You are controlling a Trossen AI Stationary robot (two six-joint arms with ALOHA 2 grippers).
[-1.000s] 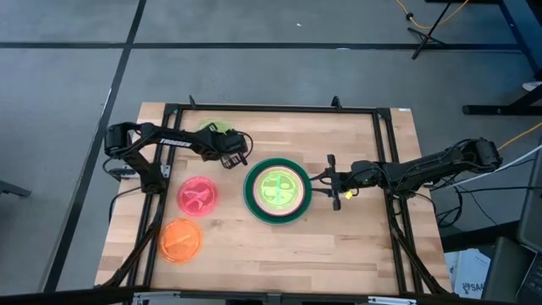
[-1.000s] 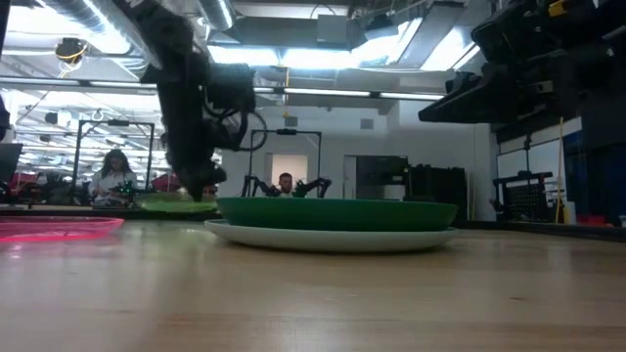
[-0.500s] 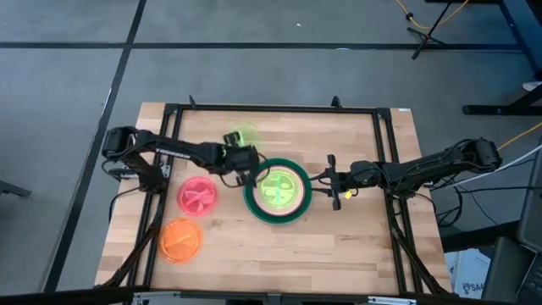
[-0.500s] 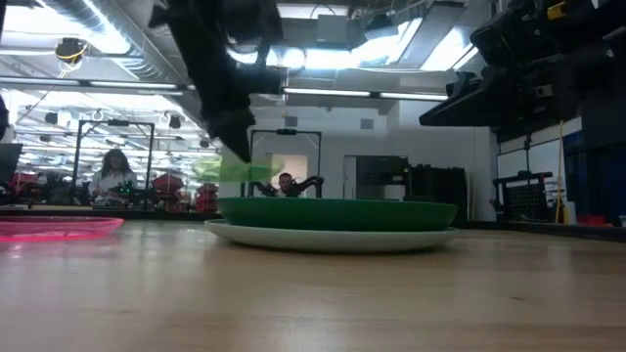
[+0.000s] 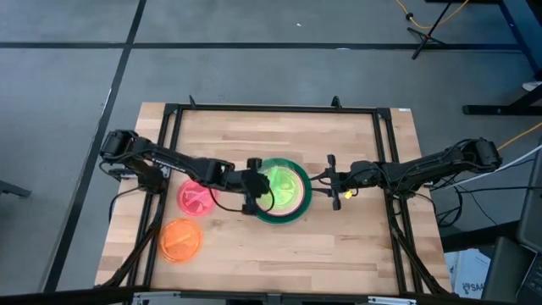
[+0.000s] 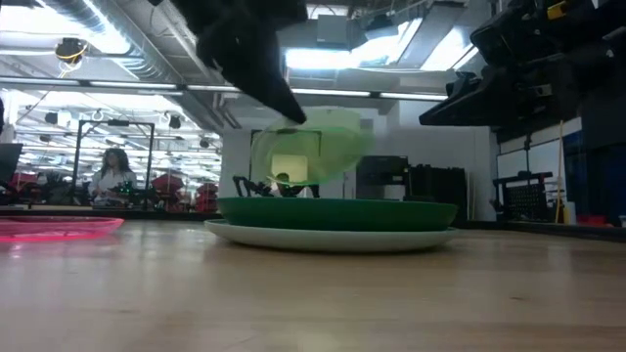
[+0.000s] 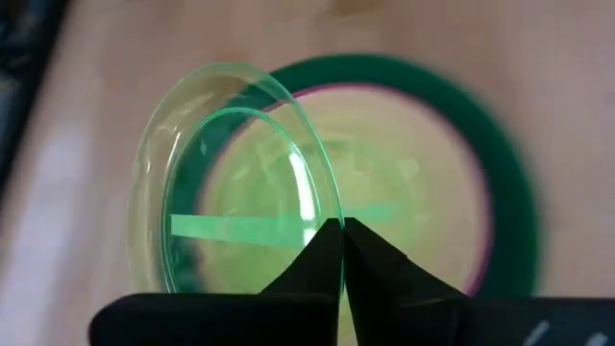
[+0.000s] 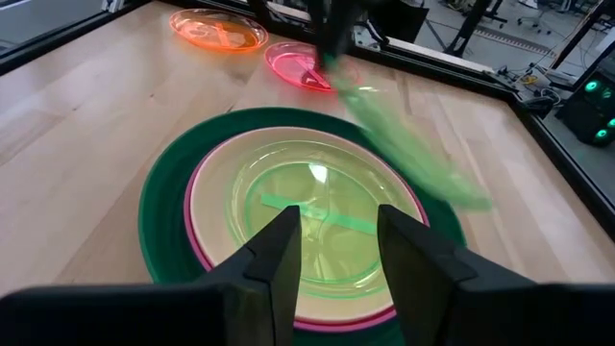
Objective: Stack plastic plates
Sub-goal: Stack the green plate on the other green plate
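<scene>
The desk [image 5: 339, 237] is pale wood with visible plank grain, a soft sheen. The lime plate [image 7: 240, 192] is clear, glossy plastic; the dark green plate [image 8: 163, 221] looks opaque and smooth. The fingers [image 7: 380, 274] are matt black.

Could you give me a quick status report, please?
Left gripper shut on lime plate, tilted over stack. Right gripper open beside it. Nothing in the way.

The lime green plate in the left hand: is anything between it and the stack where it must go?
Nothing visible. The left hand holds the lime green plate tilted above the stack, whose top is another lime plate, bare. The right hand waits open beside the stack, not over it.
</scene>
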